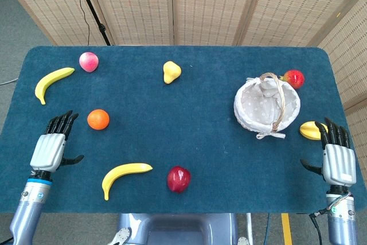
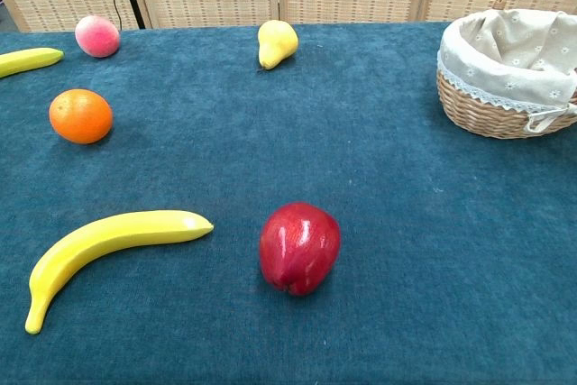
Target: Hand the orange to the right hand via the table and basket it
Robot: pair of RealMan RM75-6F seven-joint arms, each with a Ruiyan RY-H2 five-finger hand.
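Both hands hover open above the near corners of the blue felt table (image 1: pixel 189 136), holding nothing: your left hand (image 1: pixel 53 144) near the round, glossy orange (image 1: pixel 98 119), your right hand (image 1: pixel 336 156) beside the white cloth-lined wicker basket (image 1: pixel 267 107). That layout likely explains the table relay; the orange lies well apart from the basket, across the table. The orange sits untouched on the felt, just right of your left fingertips (image 1: pixel 64 121). Its skin appears smooth, evenly coloured and unblemished in the chest view (image 2: pixel 81 115). No step is yet begun.

two bananas (image 1: pixel 53 82), one orange (image 1: pixel 98 119), one pear (image 1: pixel 171 72), one basket (image 1: pixel 252 120)
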